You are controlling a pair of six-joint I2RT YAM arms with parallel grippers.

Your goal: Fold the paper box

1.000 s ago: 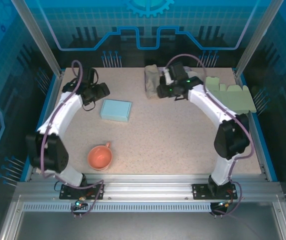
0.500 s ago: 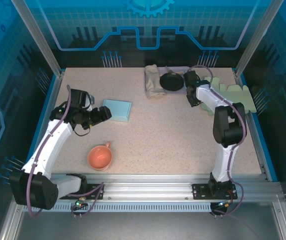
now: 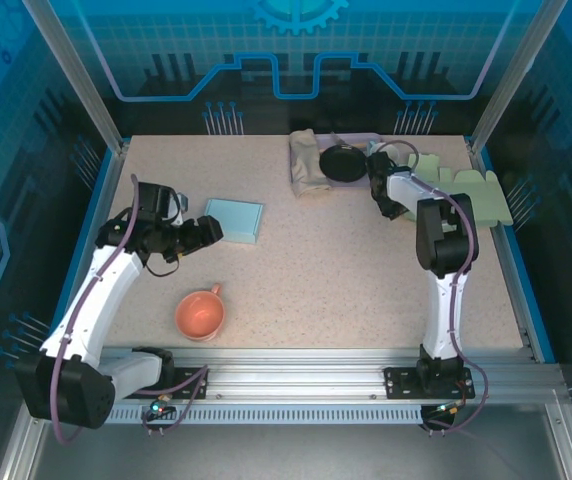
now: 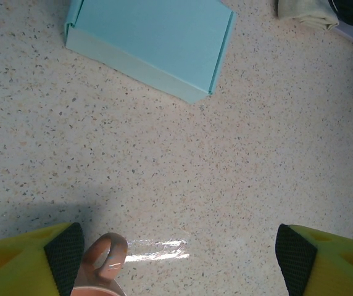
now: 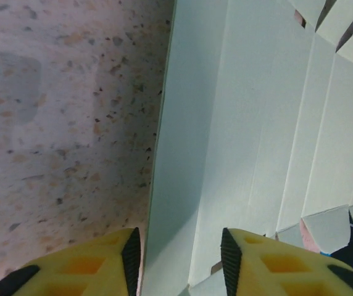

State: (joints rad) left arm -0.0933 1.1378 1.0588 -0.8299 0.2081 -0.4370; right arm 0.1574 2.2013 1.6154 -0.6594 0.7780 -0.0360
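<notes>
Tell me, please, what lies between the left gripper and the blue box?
Bare speckled tabletop, seen in the left wrist view. The open left gripper sits short of the blue box; a pink cup's handle lies beside one finger.

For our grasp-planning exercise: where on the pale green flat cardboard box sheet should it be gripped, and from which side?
Grip the pale green flat cardboard box sheet at its long straight left edge, coming from the speckled table side. It lies flat, so only an edge offers a pinch, and the far edge's cut tabs would probably bend. The right gripper fingers straddle that edge.
</notes>
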